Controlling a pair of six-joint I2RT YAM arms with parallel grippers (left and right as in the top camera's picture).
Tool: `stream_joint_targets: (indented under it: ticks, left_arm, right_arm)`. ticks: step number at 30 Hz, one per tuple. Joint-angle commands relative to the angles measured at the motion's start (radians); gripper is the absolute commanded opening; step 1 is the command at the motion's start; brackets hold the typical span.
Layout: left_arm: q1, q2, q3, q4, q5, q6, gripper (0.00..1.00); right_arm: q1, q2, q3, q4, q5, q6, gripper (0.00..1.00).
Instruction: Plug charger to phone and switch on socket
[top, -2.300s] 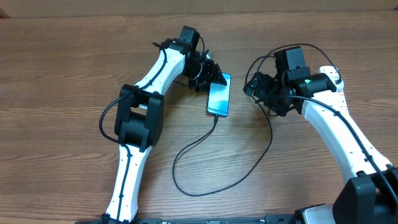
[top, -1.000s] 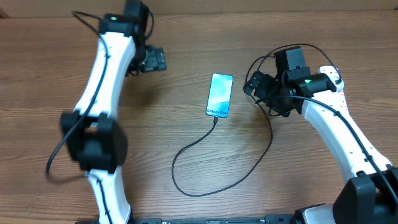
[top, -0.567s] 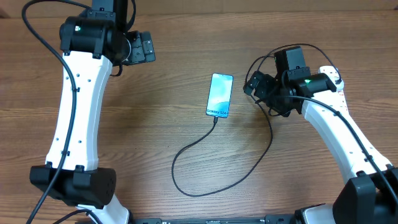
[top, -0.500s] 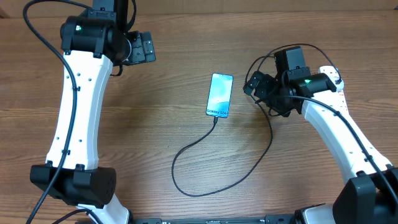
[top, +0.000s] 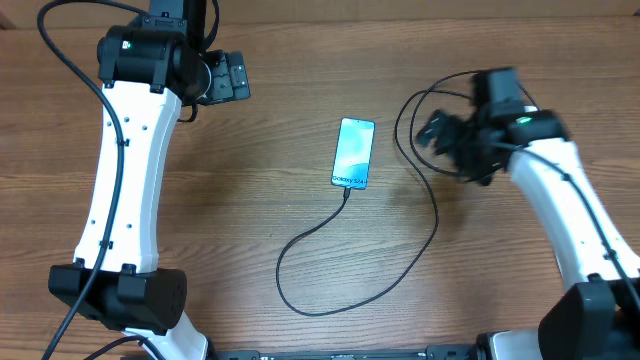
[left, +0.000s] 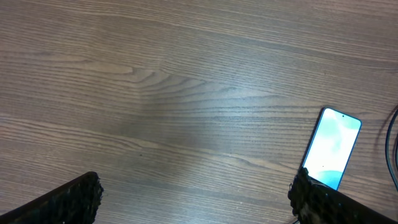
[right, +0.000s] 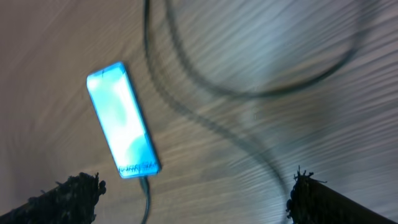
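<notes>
The phone (top: 353, 152) lies flat mid-table with its light blue screen up and "Galaxy" text at its near end. The black charger cable (top: 300, 305) is plugged into that near end. It loops toward the front, then rises right past my right gripper (top: 443, 135). That gripper is open and empty, to the right of the phone. My left gripper (top: 226, 78) is open and empty at the back left. The phone also shows in the left wrist view (left: 331, 148) and in the blurred right wrist view (right: 122, 119). The socket and the charger's plug are out of view.
Bare wooden table (top: 250, 210) lies between the left gripper and the phone. The charger cable arcs in a tall loop (top: 400, 115) at the right arm, and shows blurred in the right wrist view (right: 249, 93).
My left arm swung away from the phone to the back left and then stayed still. In the last half second my right arm shifted right, away from the phone.
</notes>
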Motion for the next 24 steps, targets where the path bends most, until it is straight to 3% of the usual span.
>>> stream_joint_targets:
  ticks: [1, 7, 14, 24]
  left_arm:
    - [-0.006, 0.007, 0.002, 0.001, -0.016, 0.012, 1.0]
    - [-0.006, 0.007, 0.002, 0.001, -0.016, 0.012, 1.0]
    - [-0.006, 0.007, 0.002, 0.001, -0.016, 0.012, 1.0]
    - [-0.006, 0.007, 0.002, 0.001, -0.016, 0.012, 1.0]
  right_arm:
    - [-0.135, -0.021, 0.14, -0.048, 0.014, -0.089, 1.0]
    - [-0.368, -0.021, 0.241, -0.048, -0.002, -0.163, 1.0]
    - [-0.565, 0.054, 0.241, 0.175, -0.164, -0.209, 1.0]
    - [-0.539, 0.275, 0.241, 0.25, -0.188, -0.208, 1.0]
